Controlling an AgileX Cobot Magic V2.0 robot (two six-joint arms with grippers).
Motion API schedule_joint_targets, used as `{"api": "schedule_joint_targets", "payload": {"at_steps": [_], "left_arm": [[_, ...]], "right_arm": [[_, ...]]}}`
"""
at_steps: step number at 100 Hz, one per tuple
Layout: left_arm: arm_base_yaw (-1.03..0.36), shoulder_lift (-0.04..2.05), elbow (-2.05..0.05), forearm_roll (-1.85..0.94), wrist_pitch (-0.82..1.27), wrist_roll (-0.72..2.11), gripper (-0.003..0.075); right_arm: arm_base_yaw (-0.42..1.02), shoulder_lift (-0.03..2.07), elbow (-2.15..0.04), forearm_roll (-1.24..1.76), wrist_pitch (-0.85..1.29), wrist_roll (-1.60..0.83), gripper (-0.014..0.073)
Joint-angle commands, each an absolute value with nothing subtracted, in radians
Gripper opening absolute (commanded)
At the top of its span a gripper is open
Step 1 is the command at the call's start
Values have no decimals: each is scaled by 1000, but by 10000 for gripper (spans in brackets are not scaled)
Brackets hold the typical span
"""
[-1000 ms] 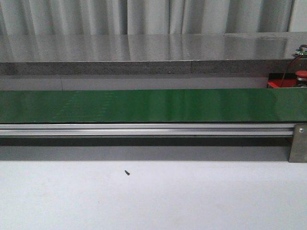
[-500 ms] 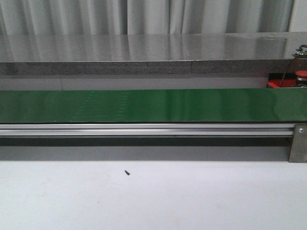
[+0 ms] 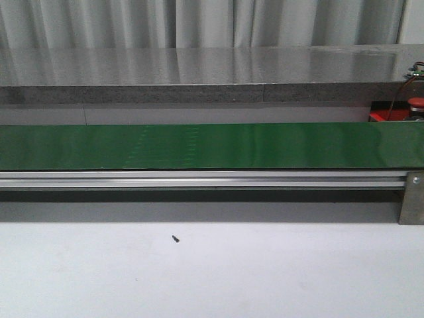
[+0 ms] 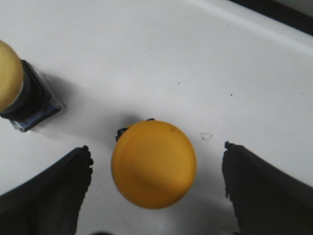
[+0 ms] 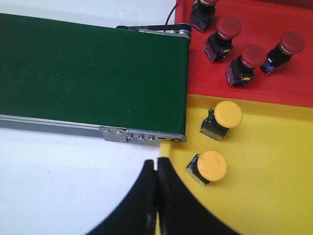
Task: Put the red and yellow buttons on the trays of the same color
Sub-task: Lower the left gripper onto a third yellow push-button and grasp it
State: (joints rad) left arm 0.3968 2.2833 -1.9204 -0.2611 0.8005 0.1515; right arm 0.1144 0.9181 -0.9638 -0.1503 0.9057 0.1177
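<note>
In the left wrist view a yellow button [image 4: 154,164] stands cap-up on a white surface, between the fingers of my open left gripper [image 4: 156,147] and touching neither. A second yellow button [image 4: 11,78] stands upright at that frame's edge. In the right wrist view the red tray [image 5: 205,73] holds several red buttons [image 5: 254,55]. The yellow tray [image 5: 274,161] beside it holds two yellow buttons [image 5: 228,113] [image 5: 212,165]. My right gripper [image 5: 156,161] is shut and empty, over the yellow tray's edge. The front view shows one red button [image 3: 416,103] and a sliver of red tray [image 3: 379,116], and neither gripper.
The green belt [image 3: 212,146] runs across the front view on an aluminium rail [image 3: 199,179], with nothing on it. Its end [image 5: 93,73] meets both trays. A grey ledge [image 3: 199,73] lies behind. A small dark screw [image 3: 175,238] lies on the white table.
A faint pale pattern on the green belt has shifted to the right across the three front frames, so the belt is running. Nothing else differs.
</note>
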Motion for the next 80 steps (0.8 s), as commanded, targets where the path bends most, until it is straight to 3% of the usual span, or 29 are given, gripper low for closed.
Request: {"api": "schedule_joint_targets", "payload": {"at_steps": [1, 51, 80], "left_arm": [[401, 2229, -1952, -287, 748, 136, 523], [401, 2230, -1952, -287, 671, 136, 521], [401, 2230, -1952, -287, 669, 136, 420]], "right_arm": [[115, 906, -998, -161, 855, 117, -70], [115, 906, -998, -161, 855, 117, -70], [115, 906, -998, -161, 855, 117, -70]]}}
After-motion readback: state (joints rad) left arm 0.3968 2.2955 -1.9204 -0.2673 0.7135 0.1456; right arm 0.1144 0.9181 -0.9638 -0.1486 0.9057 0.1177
